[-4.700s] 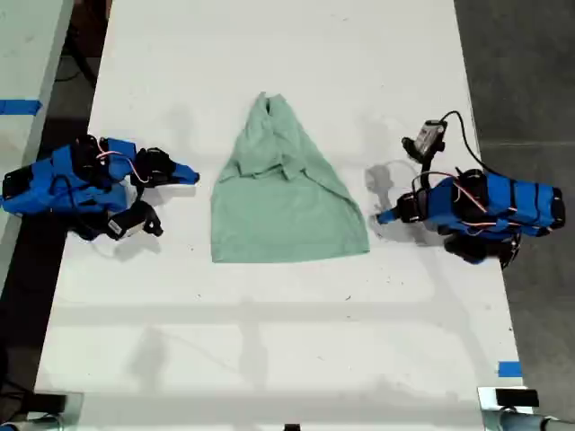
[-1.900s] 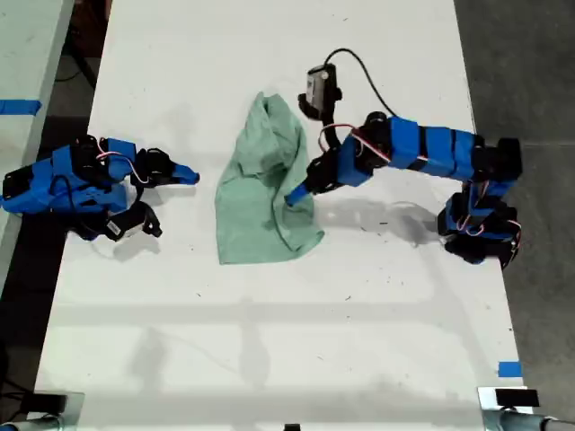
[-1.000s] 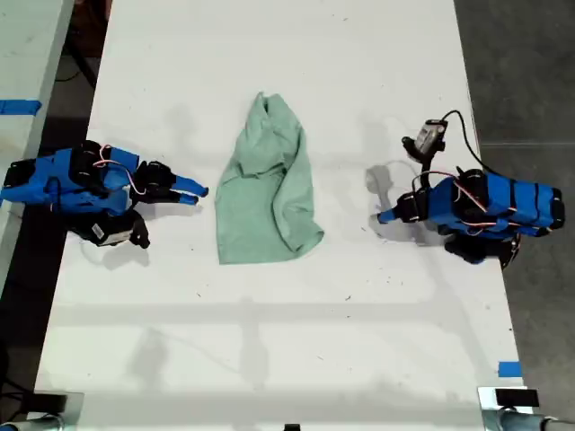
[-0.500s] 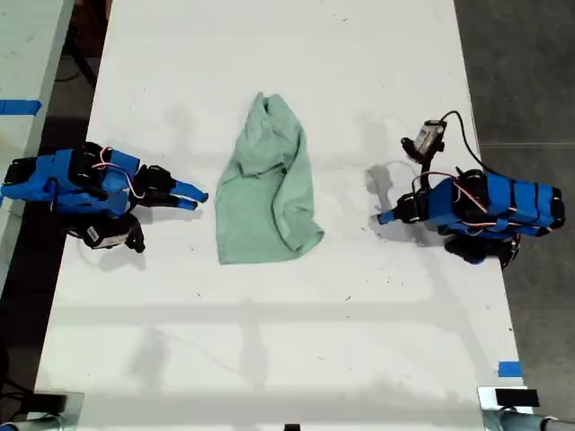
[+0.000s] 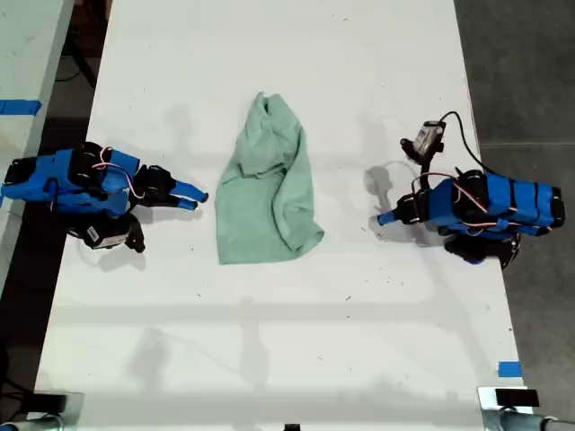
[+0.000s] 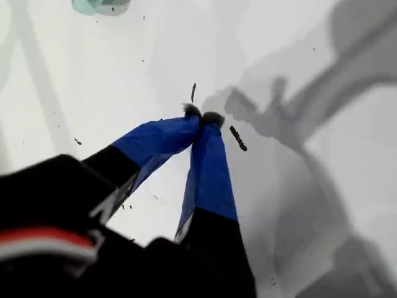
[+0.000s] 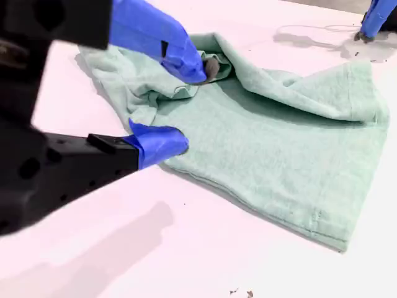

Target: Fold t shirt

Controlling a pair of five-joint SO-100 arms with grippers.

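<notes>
The pale mint t shirt lies wrinkled in the middle of the white table, with one side folded over onto itself and its narrow bunched end at the far side. My second gripper is at the exterior view's left, open, its fingers just short of the shirt's edge. In the second wrist view that gripper stands open over the edge of the shirt. My first gripper rests at the exterior view's right, apart from the shirt. Its tips are shut on nothing above bare table, with a scrap of shirt far off.
A small camera with a black cable stands up from the first arm. Blue tape marks the table's near corner at the exterior view's right. A second table with blue tape borders the exterior view's left. Dark floor lies beyond the table's edge.
The arm at the exterior view's right reached in, folded the shirt's side over and drew back to rest. The other arm shifted slightly toward the shirt. Nothing moved in the last half second.
</notes>
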